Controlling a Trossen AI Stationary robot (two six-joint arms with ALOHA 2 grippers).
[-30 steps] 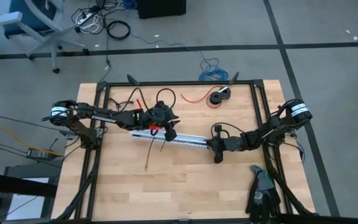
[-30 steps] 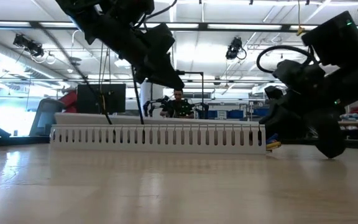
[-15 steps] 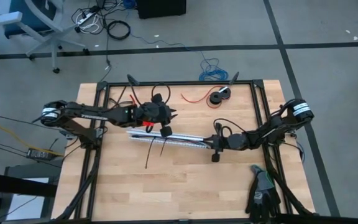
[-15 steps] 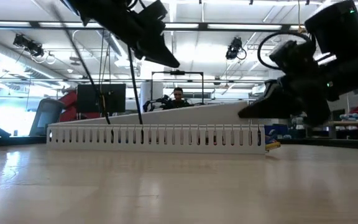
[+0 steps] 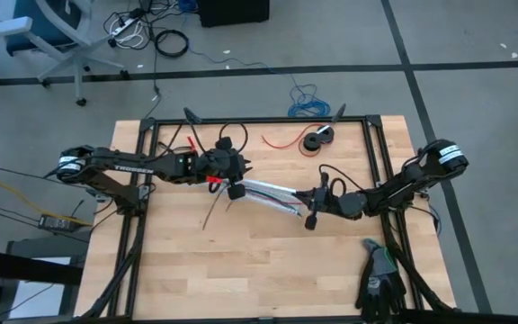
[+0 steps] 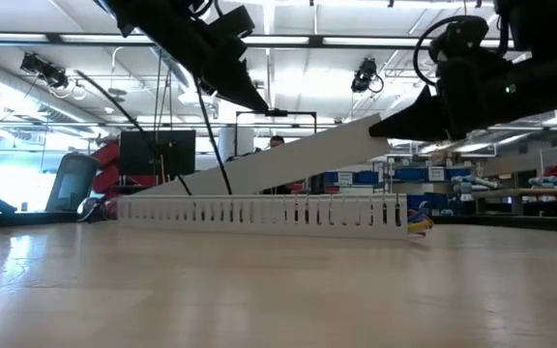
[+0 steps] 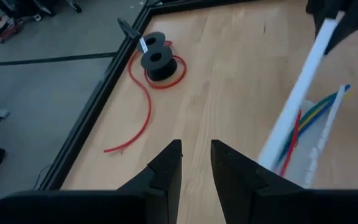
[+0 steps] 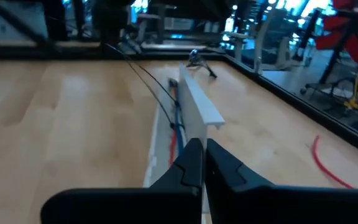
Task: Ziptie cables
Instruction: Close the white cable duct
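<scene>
Both grippers flank your coloured wire bunch [image 5: 272, 194] lengthwise: right gripper [image 5: 314, 205] pinches the white lid strip [image 6: 288, 159]; left gripper [image 5: 234, 187], slightly parted, is nearer.

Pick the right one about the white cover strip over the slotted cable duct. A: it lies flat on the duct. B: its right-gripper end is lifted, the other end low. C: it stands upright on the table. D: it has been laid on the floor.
B: the low view shows the white cover strip slanting up from the slotted cable duct to the right gripper, shut on its raised end.

Coloured cables [image 7: 308, 118] in slotted duct
</scene>
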